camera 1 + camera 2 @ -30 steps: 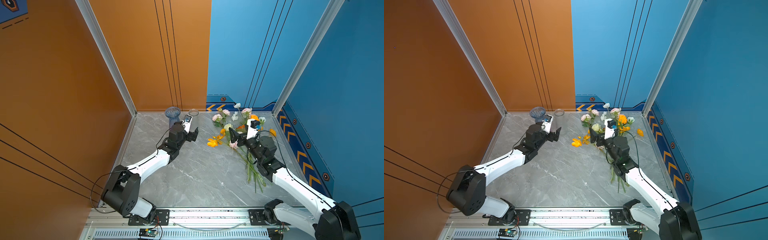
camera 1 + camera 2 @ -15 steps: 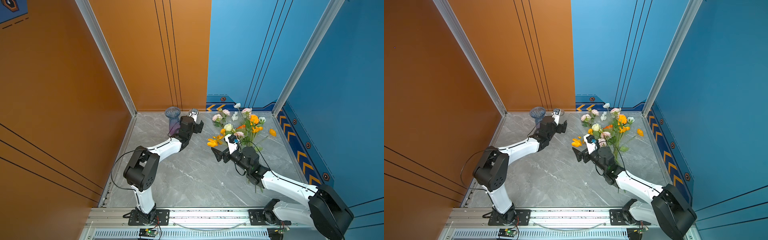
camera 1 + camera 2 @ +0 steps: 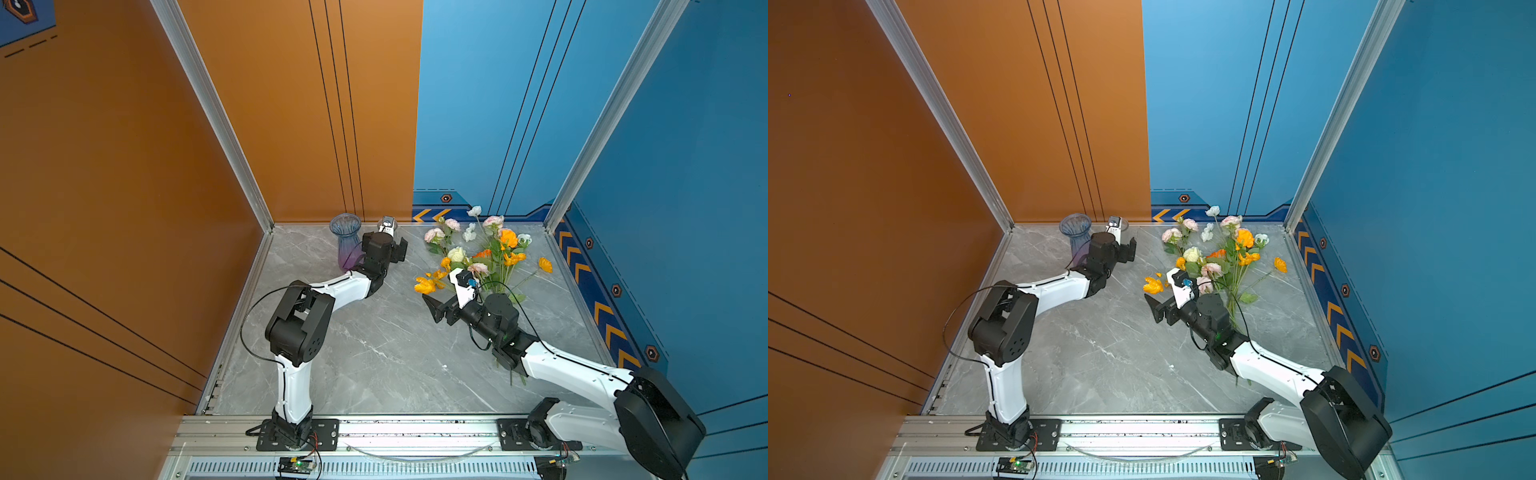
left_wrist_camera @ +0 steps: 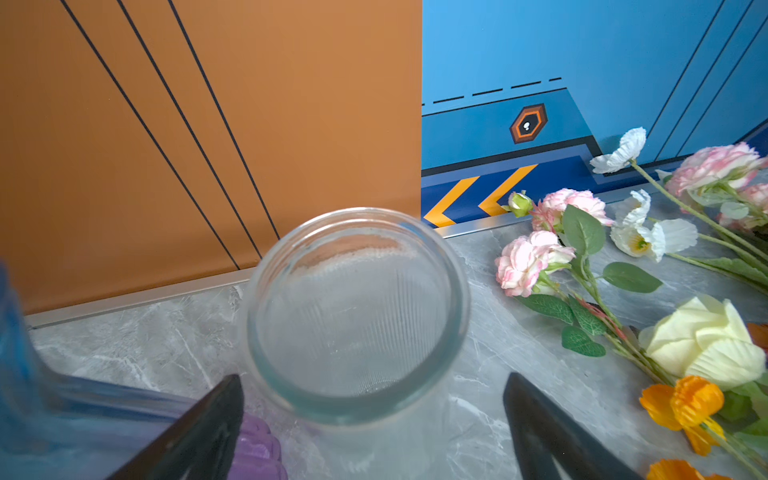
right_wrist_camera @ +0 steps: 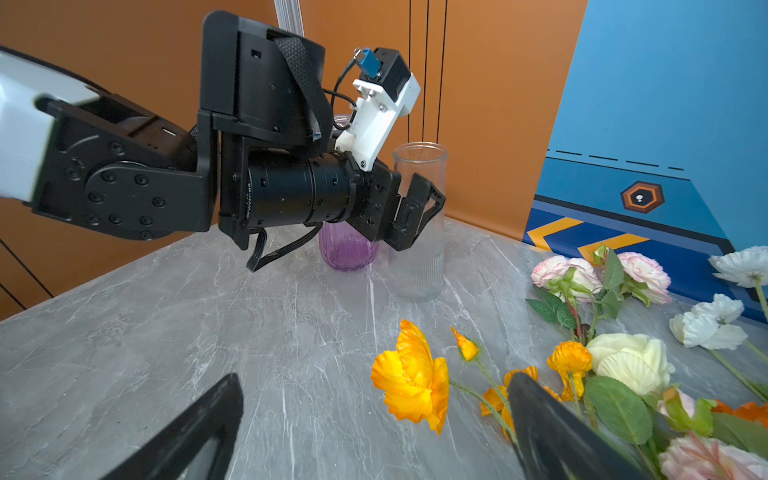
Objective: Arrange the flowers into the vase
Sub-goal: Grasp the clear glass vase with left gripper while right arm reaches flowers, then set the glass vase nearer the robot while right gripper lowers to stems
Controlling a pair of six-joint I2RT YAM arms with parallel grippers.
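1. The right gripper (image 5: 376,378) is standing wide open and gripping nothing. Its jaws are hovering well above the grey tabletop (image 3: 395,365).
2. Just ahead of one of its jaws an orange bloom (image 5: 411,386) is lying, apparently untouched. The rest of the flowers (image 3: 490,257) are spreading out flat beside and beyond that jaw, with their stems running back under this arm's wrist.
3. The left gripper (image 4: 372,378) is also gaping fully and carrying nothing.
4. Directly in front of it, lined up with the gap between its jaws, the clear vase (image 4: 357,316) is standing upright and empty. I cannot tell whether a finger is touching the glass.
5. Just beside the left gripper, on the side away from the flowers, a blue-and-purple vase (image 3: 347,237) is standing, with nothing showing in its mouth.
6. By my judgement the task is barely getting under way. No stem is sitting in either vase, and every flower is lying on the tabletop.
7. Nearly everything is remaining: closing on a stem, lifting it, carrying it across to a vase, feeding the stem end in, and repeating for the whole bunch.
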